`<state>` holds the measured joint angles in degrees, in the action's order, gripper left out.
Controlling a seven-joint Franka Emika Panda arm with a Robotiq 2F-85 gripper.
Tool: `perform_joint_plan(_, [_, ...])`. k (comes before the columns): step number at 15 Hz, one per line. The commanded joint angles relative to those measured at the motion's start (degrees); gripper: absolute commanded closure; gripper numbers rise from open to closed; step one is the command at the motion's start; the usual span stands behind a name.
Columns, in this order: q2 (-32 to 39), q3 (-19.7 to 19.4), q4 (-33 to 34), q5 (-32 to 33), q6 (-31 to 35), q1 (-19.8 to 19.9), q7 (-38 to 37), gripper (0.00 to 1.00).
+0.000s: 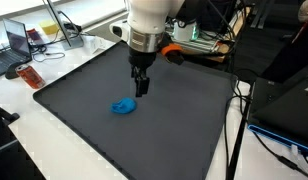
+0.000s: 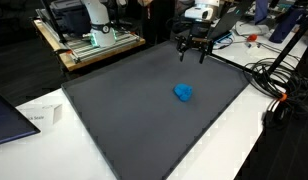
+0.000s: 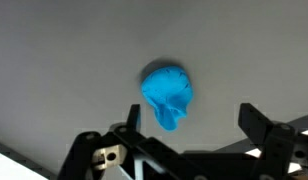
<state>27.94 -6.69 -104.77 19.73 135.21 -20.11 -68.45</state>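
The setting was a crowded lab or office, with desks, screens and gear ranged behind a white table (image 1: 34, 110). A large dark grey mat (image 1: 154, 140) covered most of that table and showed in both exterior views (image 2: 114, 115). In the wrist view it filled the background as a plain grey field (image 3: 54, 50). At the far left of an exterior view an open laptop (image 1: 16, 40) sat on a desk, and a small reddish object (image 1: 31, 76) lay on the white table just off the mat's left edge. In an exterior view a tangle of black cables (image 2: 279, 80) trailed over the table to the right of the mat.

A small blue lump (image 1: 123, 106), crumpled and soft-looking, lay alone on the mat, towards its middle (image 2: 183, 92). What it was made of could not be told. The gripper (image 1: 141, 88) hung above the mat on the white arm, pointing down at a slight tilt. In that view it was just beyond the lump and a little to its right, clear of it. In an exterior view the gripper (image 2: 192, 50) hung over the far part of the mat, with the lump nearer the camera. The wrist view showed the lump (image 3: 168, 95) between and just beyond the two black fingers (image 3: 256, 125). The jaws were spread wide and held nothing, and nothing touched the lump.
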Motion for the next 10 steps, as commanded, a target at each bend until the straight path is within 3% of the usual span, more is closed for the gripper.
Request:
perform_joint_plan(1, [5.6, 0.6, 9.0, 2.16, -7.83, -1.36, -2.74, 0.0])
perform_joint_plan(10, [17.15, 2.73, 27.77, -0.5, -20.14, -0.61, 2.24, 0.0])
